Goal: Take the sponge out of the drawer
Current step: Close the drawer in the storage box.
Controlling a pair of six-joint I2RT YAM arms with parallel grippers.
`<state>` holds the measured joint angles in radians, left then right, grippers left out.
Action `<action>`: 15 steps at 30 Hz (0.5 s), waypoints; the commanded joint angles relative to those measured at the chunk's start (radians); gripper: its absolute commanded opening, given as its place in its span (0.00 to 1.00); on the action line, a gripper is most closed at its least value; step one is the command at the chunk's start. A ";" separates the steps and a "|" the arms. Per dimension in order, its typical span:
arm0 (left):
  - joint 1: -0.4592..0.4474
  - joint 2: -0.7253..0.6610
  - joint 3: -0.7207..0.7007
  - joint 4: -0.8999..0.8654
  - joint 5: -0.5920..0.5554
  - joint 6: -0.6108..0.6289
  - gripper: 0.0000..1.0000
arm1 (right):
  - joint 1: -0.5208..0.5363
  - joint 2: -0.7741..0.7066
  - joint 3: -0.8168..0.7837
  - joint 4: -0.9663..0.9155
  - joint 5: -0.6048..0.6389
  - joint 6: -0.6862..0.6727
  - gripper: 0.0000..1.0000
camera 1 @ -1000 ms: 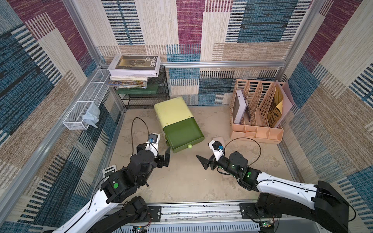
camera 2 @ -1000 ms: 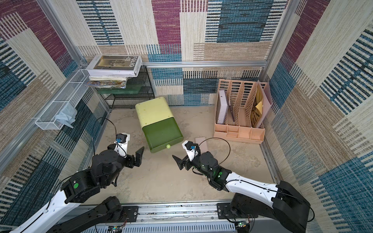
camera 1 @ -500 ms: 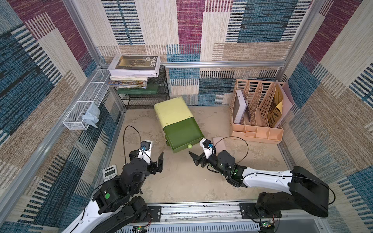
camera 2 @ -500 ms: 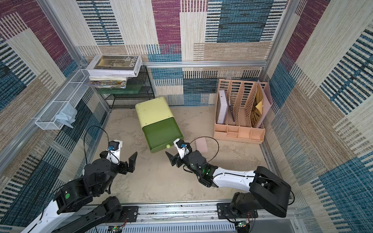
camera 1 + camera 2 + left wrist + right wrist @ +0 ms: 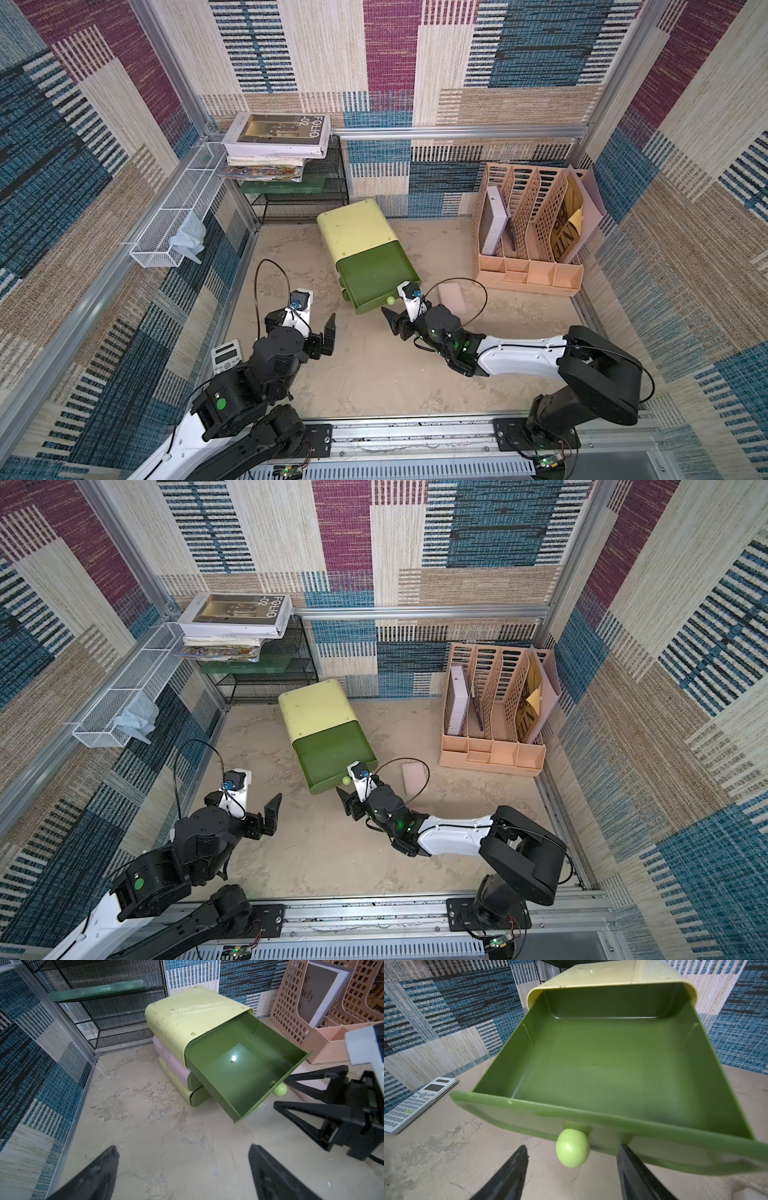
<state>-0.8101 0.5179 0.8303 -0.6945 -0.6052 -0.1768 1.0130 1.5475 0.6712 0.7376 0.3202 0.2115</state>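
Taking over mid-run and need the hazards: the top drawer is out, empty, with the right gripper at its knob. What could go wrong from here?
1. The right gripper straddles the round knob unclamped; a grip may slip off.
2. Pushing may shove the whole drawer unit: the open left gripper hovers apart from it.
3. The right wrist cable arches over the sponge on the table and could drag it.

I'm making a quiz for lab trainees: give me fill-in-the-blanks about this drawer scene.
The green drawer is pulled out and ____.
The pink sponge lies ____ the drawer, on the table.
The drawer's knob sits ____ the jaws of the right gripper.
The left gripper is ____, holding nothing.
Missing: empty; outside; between; open.
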 commanded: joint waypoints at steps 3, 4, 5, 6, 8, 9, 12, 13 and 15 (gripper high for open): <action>0.001 -0.002 -0.001 0.008 -0.008 -0.006 1.00 | -0.001 0.020 0.017 0.014 0.036 0.035 0.61; 0.001 -0.002 0.000 0.007 -0.008 -0.006 1.00 | -0.001 0.020 0.017 0.015 0.039 0.040 0.59; 0.003 -0.002 -0.001 0.008 -0.008 -0.007 1.00 | -0.001 0.023 0.019 0.014 0.042 0.043 0.57; 0.001 -0.002 -0.001 0.007 -0.008 -0.005 1.00 | -0.002 0.023 0.019 0.017 0.045 0.047 0.55; 0.003 -0.002 -0.001 0.007 -0.008 -0.006 1.00 | -0.002 0.022 0.019 0.020 0.046 0.054 0.51; 0.002 -0.003 -0.001 0.008 -0.009 -0.005 1.00 | -0.001 0.022 0.019 0.023 0.049 0.059 0.49; 0.002 -0.004 -0.001 0.007 -0.008 -0.005 1.00 | -0.002 0.020 0.021 0.027 0.054 0.068 0.42; 0.002 -0.004 -0.001 0.008 -0.008 -0.005 1.00 | -0.001 0.019 0.020 0.028 0.055 0.071 0.40; 0.002 -0.005 0.000 0.008 -0.008 -0.006 1.00 | -0.002 0.019 0.025 0.023 0.059 0.072 0.36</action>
<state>-0.8093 0.5156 0.8303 -0.6956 -0.6056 -0.1768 1.0134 1.5688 0.6880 0.7303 0.3550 0.2695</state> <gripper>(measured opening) 0.997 0.371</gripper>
